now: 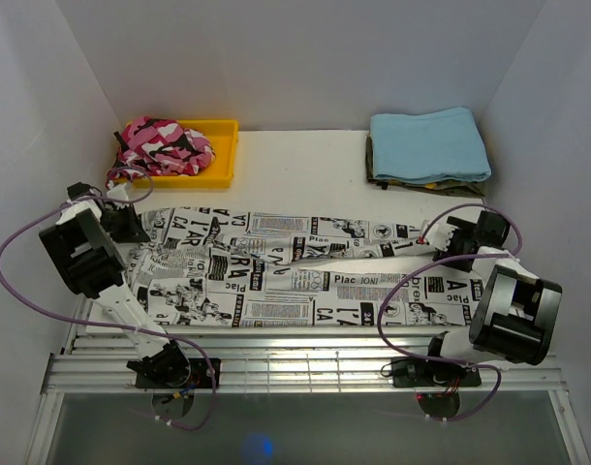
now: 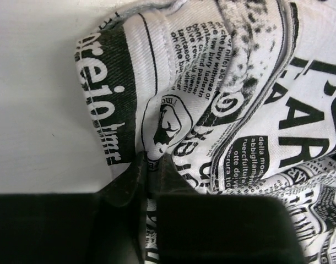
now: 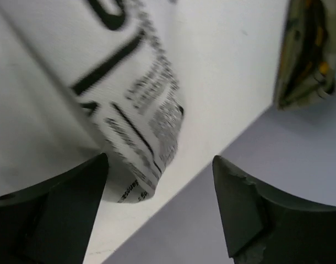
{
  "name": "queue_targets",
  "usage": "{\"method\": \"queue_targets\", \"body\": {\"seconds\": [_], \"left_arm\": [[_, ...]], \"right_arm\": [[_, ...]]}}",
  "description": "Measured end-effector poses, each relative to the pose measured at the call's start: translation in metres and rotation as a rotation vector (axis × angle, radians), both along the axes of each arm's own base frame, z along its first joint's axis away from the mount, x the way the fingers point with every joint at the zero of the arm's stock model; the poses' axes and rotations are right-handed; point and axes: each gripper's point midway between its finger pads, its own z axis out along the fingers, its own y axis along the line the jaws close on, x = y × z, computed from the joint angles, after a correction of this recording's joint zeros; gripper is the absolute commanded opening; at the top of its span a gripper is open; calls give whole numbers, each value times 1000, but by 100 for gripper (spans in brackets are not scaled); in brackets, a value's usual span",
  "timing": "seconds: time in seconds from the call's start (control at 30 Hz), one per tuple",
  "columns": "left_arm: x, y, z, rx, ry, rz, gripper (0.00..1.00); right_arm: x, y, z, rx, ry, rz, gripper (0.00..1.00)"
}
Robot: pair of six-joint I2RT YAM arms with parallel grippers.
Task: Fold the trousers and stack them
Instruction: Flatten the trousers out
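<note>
— What is the left gripper [image 2: 147, 165] doing?
— Its dark fingers pinch a crumpled fold of the trousers [image 1: 276, 266], white woven cloth with black newsprint, near the table's [image 1: 305, 165] left edge.
— And the right gripper [image 3: 160, 165]?
— Spread wide, with the flat hem just beside one finger. The legs stretch along the near half. In the far corners are a pink camouflage garment [image 1: 165, 145] heaped in a yellow tray [image 1: 226, 160] and a folded light blue cloth [image 1: 429, 143].
</note>
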Motion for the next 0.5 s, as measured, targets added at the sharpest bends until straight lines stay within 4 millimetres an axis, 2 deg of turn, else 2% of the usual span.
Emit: {"method": "queue_targets", "body": {"seconds": [0.03,0.07,0.17,0.23,0.33,0.43,0.5], "left_arm": [[0,-1,1,-1,-6,-6,38],[1,-1,2,-1,-13,-18,46],[0,-5,8,-5,-36,-63,59],[0,-6,16,-6,-47,-92,60],[11,-1,36,18,-93,-130,62],[27,6,56,69,-153,-171,63],[36,7,64,102,-184,-207,64]], "right_arm": [[11,-5,12,-28,-45,3,97],[18,-9,22,-45,-69,2,90],[25,-24,41,-63,-86,-23,90],[29,-32,58,-51,-89,-29,90],[41,-37,97,-12,-112,-19,90],[58,-34,144,39,-153,12,90],[67,-30,163,70,-173,34,94]]}}
